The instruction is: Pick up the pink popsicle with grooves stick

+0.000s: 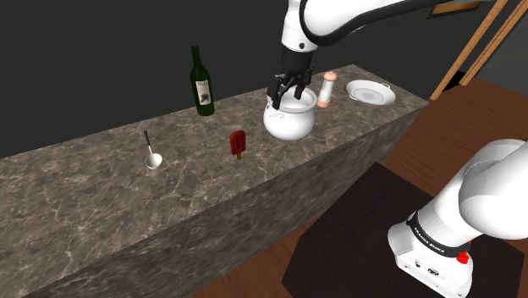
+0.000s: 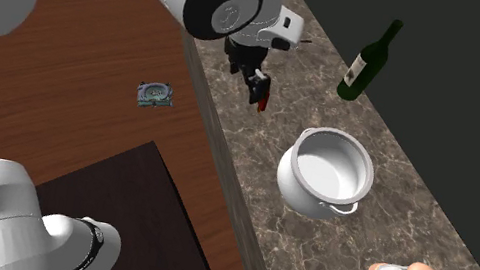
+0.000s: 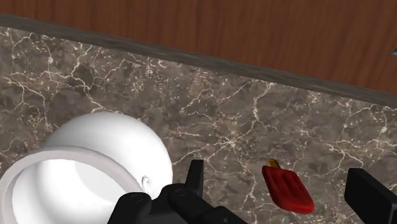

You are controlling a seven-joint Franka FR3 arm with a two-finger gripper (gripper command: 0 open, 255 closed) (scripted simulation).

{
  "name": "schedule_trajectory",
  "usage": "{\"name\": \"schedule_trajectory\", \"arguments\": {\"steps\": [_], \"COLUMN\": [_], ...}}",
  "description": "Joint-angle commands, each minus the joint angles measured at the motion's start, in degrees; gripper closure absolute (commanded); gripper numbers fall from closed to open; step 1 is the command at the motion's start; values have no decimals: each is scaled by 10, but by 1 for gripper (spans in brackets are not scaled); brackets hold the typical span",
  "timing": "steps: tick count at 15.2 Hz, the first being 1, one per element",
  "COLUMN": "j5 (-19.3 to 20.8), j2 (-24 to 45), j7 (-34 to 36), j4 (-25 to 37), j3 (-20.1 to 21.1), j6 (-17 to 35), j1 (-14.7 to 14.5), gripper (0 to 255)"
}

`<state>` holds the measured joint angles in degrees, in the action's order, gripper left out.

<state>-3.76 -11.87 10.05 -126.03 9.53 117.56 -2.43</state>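
The popsicle (image 1: 238, 143) is dark red with grooves and a short tan stick, lying flat on the marble counter (image 1: 101, 212) near its front edge. My gripper (image 1: 288, 96) hangs open above the counter, right by the white pot (image 1: 289, 120). In the wrist view the popsicle (image 3: 287, 189) lies on the counter beyond the gap between my spread fingers (image 3: 196, 177), untouched, with the pot (image 3: 108, 149) beside it. In the second exterior view my gripper (image 2: 256, 79) partly covers the popsicle (image 2: 262, 103).
A green wine bottle (image 1: 201, 82) stands at the back. A small white ladle with a dark handle lies toward the shoulder view's left. A pepper mill (image 1: 327, 87) and a white plate (image 1: 370, 92) are beyond the pot. A wooden floor (image 2: 90, 52) lies below the counter's edge.
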Motion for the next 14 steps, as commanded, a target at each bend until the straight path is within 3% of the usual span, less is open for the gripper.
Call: {"name": "schedule_trajectory", "arguments": {"steps": [1,14], "j5": [8,84], "j2": [47,346], "j7": [13,70], "j4": [22,240], "j3": [10,22], "j6": [20,59], "j1": [-3,-40], "gripper": [0,0]}}
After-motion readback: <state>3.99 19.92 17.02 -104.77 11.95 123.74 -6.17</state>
